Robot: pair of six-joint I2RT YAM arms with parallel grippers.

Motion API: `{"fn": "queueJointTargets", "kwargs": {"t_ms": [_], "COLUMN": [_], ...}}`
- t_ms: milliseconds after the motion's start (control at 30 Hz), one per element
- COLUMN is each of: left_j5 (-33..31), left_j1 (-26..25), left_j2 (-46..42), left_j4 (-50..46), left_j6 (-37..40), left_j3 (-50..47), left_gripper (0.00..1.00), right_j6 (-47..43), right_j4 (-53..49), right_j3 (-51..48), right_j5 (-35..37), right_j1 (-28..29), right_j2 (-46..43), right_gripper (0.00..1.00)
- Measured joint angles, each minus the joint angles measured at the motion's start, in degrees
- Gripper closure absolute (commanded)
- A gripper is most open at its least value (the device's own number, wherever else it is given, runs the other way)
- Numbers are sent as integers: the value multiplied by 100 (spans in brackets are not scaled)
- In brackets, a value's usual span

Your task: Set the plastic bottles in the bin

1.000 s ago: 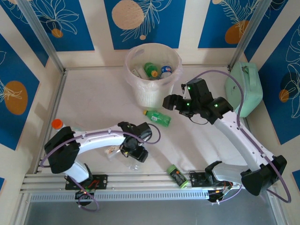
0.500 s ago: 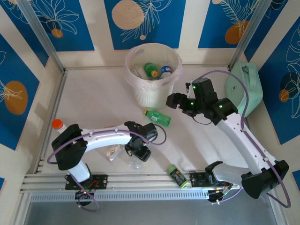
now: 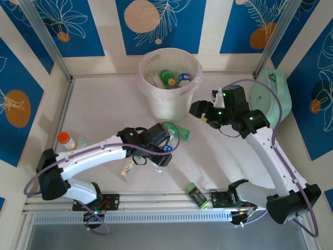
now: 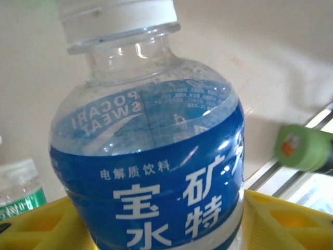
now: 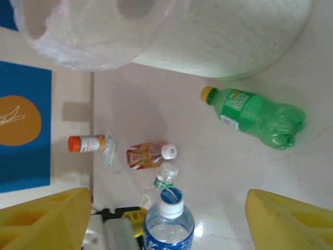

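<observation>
By the table's near edge I see a dark cylinder with a green cap lying flat. Just beyond it, my left gripper is clamped on a blue-labelled bottle, with its yellow pads pressing both sides. A red-labelled bottle lies beside it, and an orange-capped bottle sits by the left edge. Mid-table, a green bottle lies on its side. My right gripper hangs above the table, fingers spread wide, holding nothing. The bin stands at the far edge with several bottles inside.
</observation>
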Motion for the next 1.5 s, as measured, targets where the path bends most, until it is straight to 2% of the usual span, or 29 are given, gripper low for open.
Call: {"fn": "queueJointTargets", "kwargs": {"t_ms": [167, 367, 433, 533, 767, 1033, 1233, 1300, 1367, 1500], "left_j5": [-15, 92, 129, 164, 249, 459, 621, 656, 671, 625], "left_j1": [33, 144, 186, 208, 293, 472, 555, 575, 588, 638], "left_j2": [-315, -459, -463, -483, -544, -636, -649, -649, -649, -691], "left_j4": [151, 289, 286, 326, 306, 525, 643, 667, 699, 782], "left_j6": [103, 205, 205, 205, 203, 179, 92, 68, 39, -74], "left_j3": [450, 640, 667, 667, 669, 664, 588, 560, 546, 527], "left_gripper": [37, 37, 37, 37, 37, 37, 35, 32, 25, 1], "right_j6": [-2, -96, -138, -173, -199, -238, -258, -284, -297, -328], "right_j4": [46, 216, 254, 286, 350, 385, 422, 413, 413, 365], "right_j3": [68, 271, 374, 479, 520, 522, 531, 538, 553, 715], "right_j5": [-184, -249, -216, -216, -120, -101, -98, -94, -79, -52], "right_j1": [358, 997, 1182, 1246, 1351, 1456, 1491, 1491, 1491, 1478], "right_j2": [85, 387, 466, 579, 761, 822, 824, 824, 831, 872], "right_gripper": [28, 29, 32, 37, 39, 48, 65, 71, 72, 74]}}
